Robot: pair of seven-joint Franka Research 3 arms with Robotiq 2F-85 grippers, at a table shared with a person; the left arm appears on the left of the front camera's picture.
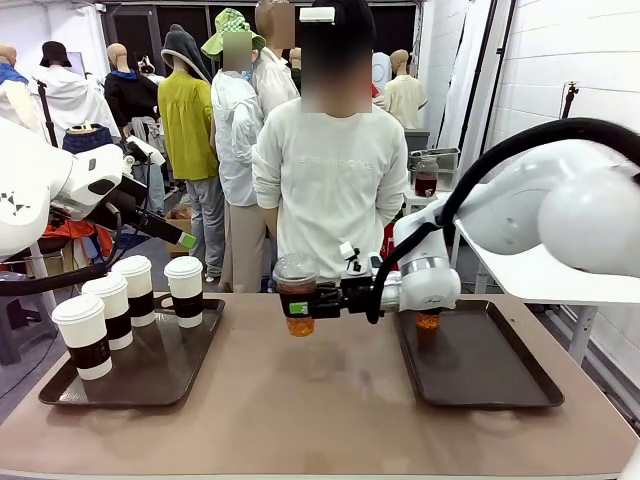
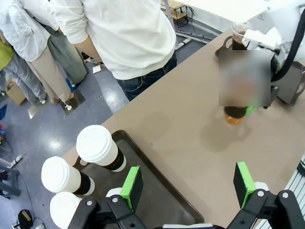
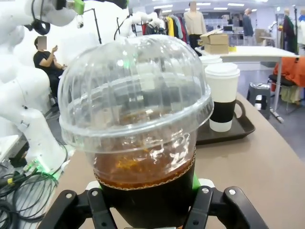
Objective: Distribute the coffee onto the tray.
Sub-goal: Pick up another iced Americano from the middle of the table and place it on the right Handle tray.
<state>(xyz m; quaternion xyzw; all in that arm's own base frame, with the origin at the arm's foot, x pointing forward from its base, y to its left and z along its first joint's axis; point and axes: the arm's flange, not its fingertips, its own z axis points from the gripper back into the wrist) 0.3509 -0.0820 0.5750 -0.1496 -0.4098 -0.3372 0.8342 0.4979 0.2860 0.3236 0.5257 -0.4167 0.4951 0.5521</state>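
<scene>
Right tool (image 1: 318,300) is clamped on the upright dome-lidded cup (image 1: 295,296) above mid-worktop (image 1: 320,410); the right tray (image 1: 480,365) lies toward the robot's right (right arm nearer).

blur patch hides right pincer (image 2: 248,102), most of cup (image 2: 234,114).

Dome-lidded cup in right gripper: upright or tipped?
Upright. The dome-lidded cup hangs lid up in the right gripper, above the table.
</scene>
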